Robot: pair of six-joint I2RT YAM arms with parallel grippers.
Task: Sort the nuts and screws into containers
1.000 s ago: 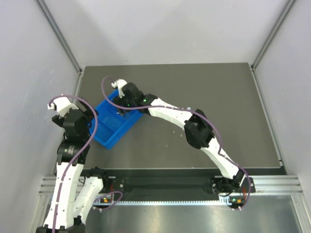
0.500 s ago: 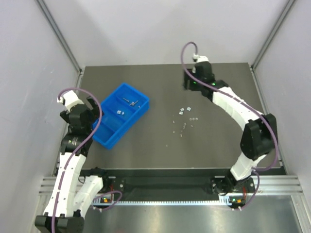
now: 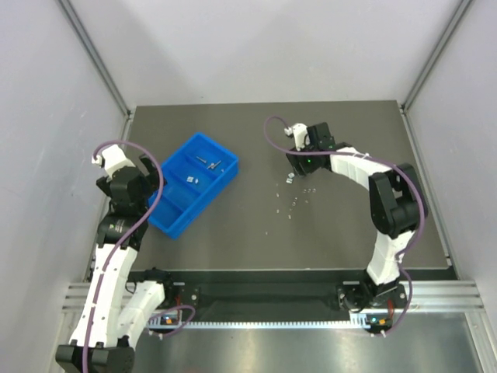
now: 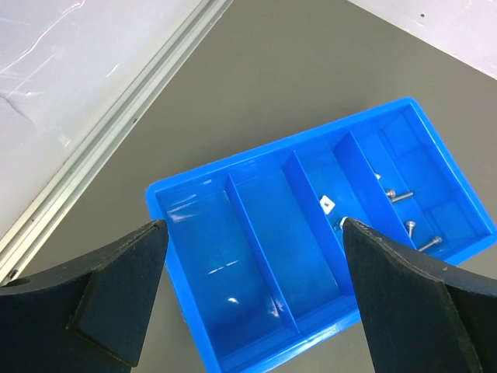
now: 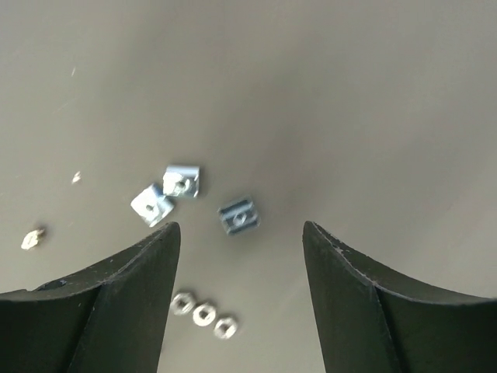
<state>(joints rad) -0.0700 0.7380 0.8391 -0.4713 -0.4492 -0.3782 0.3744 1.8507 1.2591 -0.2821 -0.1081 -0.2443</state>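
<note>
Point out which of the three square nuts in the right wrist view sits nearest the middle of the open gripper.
The darker square nut, alone on the right; the two brighter nuts lie close together further left.

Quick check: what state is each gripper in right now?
Left gripper: open, empty, over the bright blue rectangular plastic tray.
Right gripper: open, empty, over loose small silver square metal nuts.
</note>
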